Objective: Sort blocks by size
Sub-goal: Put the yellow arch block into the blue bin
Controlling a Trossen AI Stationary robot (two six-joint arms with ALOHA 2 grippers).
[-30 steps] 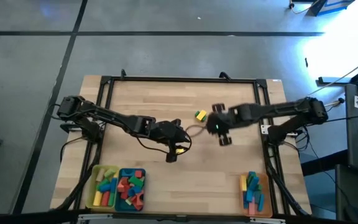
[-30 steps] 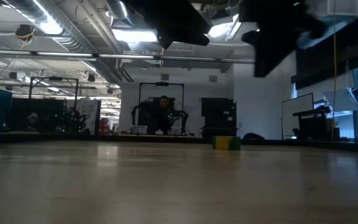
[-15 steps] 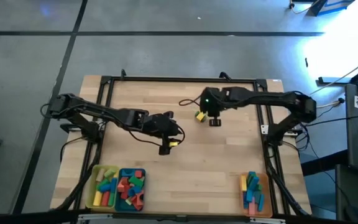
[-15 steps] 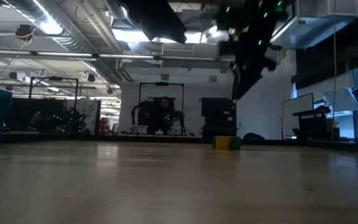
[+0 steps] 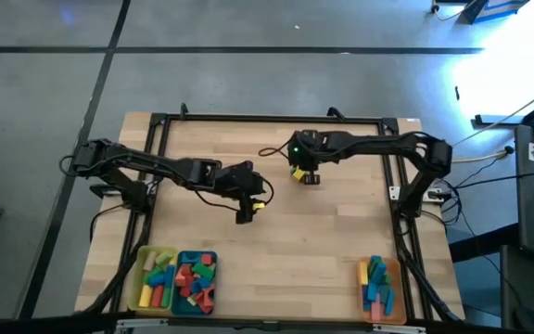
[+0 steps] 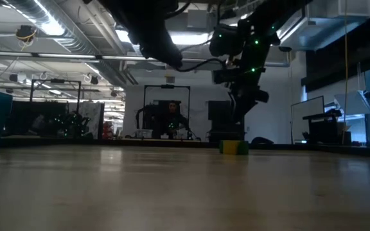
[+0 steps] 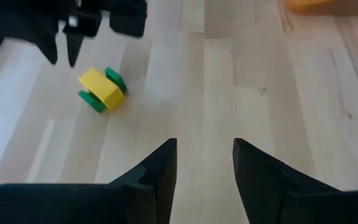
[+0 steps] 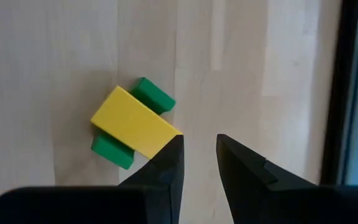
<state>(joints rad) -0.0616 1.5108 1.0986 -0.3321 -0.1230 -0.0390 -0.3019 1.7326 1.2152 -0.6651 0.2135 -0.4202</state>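
Yellow block [image 8: 135, 129] lies crosswise atop green block [image 8: 153, 94], beside right hand [image 8: 197, 163].

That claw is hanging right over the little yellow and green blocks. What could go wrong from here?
The yellow block lies across a green block, and the right claw sits off to one side of the pair, fingers open. Closing there might clip only a corner and knock them apart, or lift both together. The left claw, also open, waits nearby; the arms could crowd each other.
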